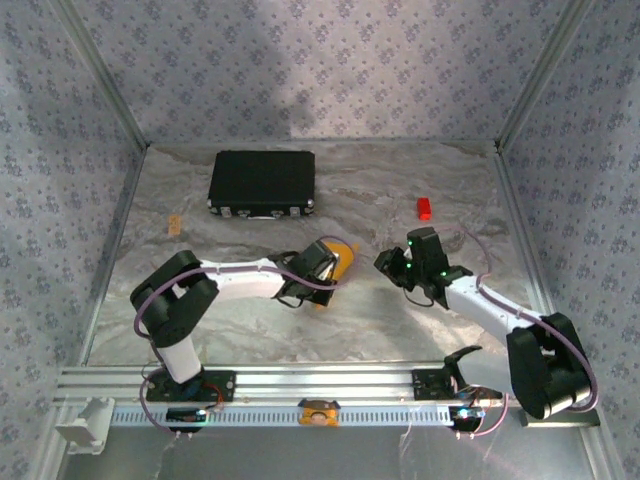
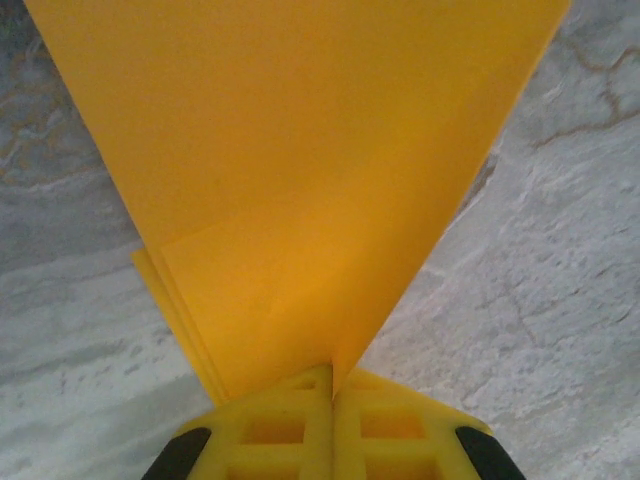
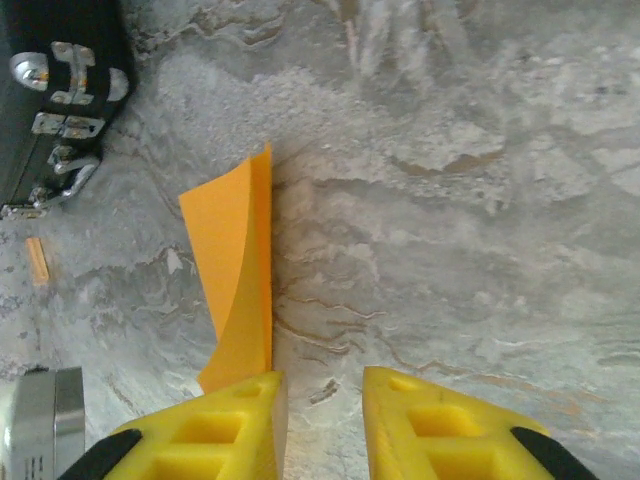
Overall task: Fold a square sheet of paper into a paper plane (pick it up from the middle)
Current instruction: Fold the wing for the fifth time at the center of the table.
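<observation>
Grey marbled worktop (image 1: 250, 330) is carrying everything. Left fingers (image 2: 300, 415) are pinching shut on the folded orange paper (image 2: 300, 150), holding it mid-worktop, nearer than the black case (image 1: 262, 183). Right fingers (image 3: 245, 415) are hanging narrowly parted just beside the paper, gripping nothing.

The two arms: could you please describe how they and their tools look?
Both the left arm and right arm have white tubular links, bulky black joints and a looping mauve cable. Small green lights glow at the right wrist. The left tool and right tool have bright yellow plastic fingers with square cut-outs and black trim.
</observation>
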